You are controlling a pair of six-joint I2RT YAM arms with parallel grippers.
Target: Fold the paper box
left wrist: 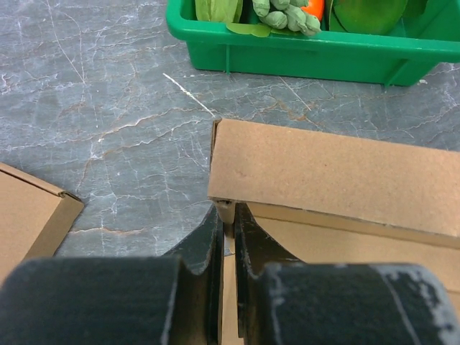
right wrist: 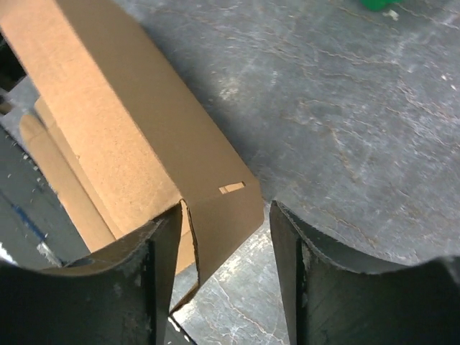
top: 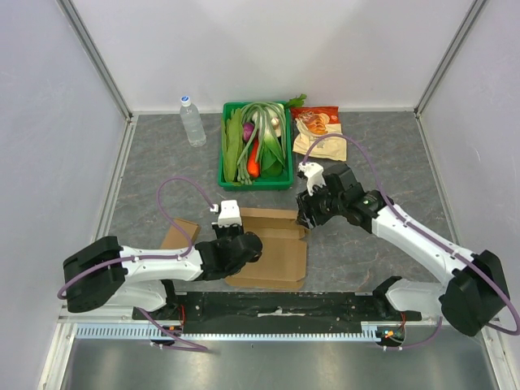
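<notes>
Two arms, two grippers.

Item 1, cardboard box (top: pixel 272 248): one. It lies on the grey table (top: pixel 366 244) at near centre, just beyond the arm bases, mostly flat. Its far panel is lifted off the surface, with a short flap bent round the right corner.

Item 2, loose cardboard piece (top: pixel 179 236): one. It lies flat to the left of the box, apart from it.

Item 3, green crate (top: pixel 256 180): one. It stands beyond the box with a strip of bare table between them and is filled with vegetables, including green leaves and something orange.

Item 4, water bottle (top: pixel 192 122): one, upright, left of the crate.

Item 5, snack packets (top: pixel 318 122): two, lying right of the crate and overlapping.

Left gripper (left wrist: pixel 226 215): fingers nearly together, pinching the thin left end of the box's raised panel.

Right gripper (right wrist: pixel 226 237): fingers about half spread, straddling the box's right corner flap. The flap lies against one finger (right wrist: pixel 162 244) and is not clamped. The gripper holds nothing.
</notes>
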